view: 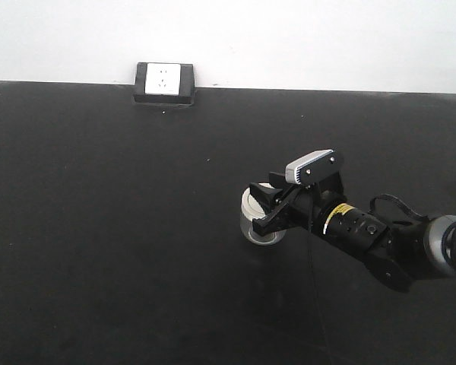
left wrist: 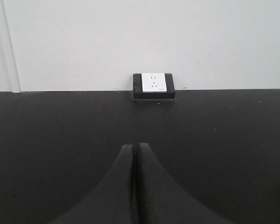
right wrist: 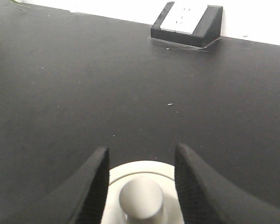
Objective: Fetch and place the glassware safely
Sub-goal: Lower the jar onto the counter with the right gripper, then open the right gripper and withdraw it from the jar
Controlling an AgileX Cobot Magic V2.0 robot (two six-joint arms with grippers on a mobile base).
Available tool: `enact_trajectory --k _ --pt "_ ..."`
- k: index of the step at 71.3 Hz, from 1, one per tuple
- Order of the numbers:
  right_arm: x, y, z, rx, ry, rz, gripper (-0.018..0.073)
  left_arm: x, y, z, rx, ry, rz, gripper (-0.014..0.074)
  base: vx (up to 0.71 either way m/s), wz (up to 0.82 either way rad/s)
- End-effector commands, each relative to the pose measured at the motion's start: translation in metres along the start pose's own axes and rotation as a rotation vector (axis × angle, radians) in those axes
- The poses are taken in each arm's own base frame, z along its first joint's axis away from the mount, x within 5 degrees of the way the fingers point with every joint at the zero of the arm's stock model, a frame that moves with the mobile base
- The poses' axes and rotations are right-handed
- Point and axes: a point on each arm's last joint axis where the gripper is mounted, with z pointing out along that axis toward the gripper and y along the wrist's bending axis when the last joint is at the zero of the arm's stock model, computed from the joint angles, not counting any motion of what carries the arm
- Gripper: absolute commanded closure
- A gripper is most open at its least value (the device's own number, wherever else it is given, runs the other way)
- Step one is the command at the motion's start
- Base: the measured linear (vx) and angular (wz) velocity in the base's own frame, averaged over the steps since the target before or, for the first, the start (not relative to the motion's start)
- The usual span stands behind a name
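Black matte tabletop (view: 99,228) carries a white socket block (view: 164,82) at its far edge, well apart from everything else. The jar (view: 255,220) stands right of centre; its contents cannot be told. The right gripper (view: 267,210) straddles its cream lid (right wrist: 141,175), jaws narrow around it; the left gripper (left wrist: 136,154) has its jaws pressed together, holding nothing.

Matte black table (view: 99,228); near the white wall (view: 289,38), a white socket (view: 163,79) in black housing. The jar (view: 254,220) looks clear, with a cream-white lid (right wrist: 140,177).
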Motion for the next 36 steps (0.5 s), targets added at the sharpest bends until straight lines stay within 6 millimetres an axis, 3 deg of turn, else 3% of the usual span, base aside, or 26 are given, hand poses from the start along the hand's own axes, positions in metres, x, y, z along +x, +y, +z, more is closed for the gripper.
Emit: enact_trajectory --k 1,17,36 --pt "-0.030 0.002 -0.004 -0.016 -0.136 -0.030 0.0232 -0.014 -0.002 0.000 0.018 -0.079 -0.017 0.0603 0.00 0.00" --pt "-0.063 0.011 -0.034 -0.003 -0.168 0.043 0.0232 -0.014 -0.002 0.000 0.018 -0.079 -0.017 0.0603 0.00 0.00" --pt "-0.134 0.025 -0.114 0.162 -0.123 -0.030 0.0232 -0.014 -0.002 0.000 0.018 -0.079 -0.017 0.0603 0.00 0.00"
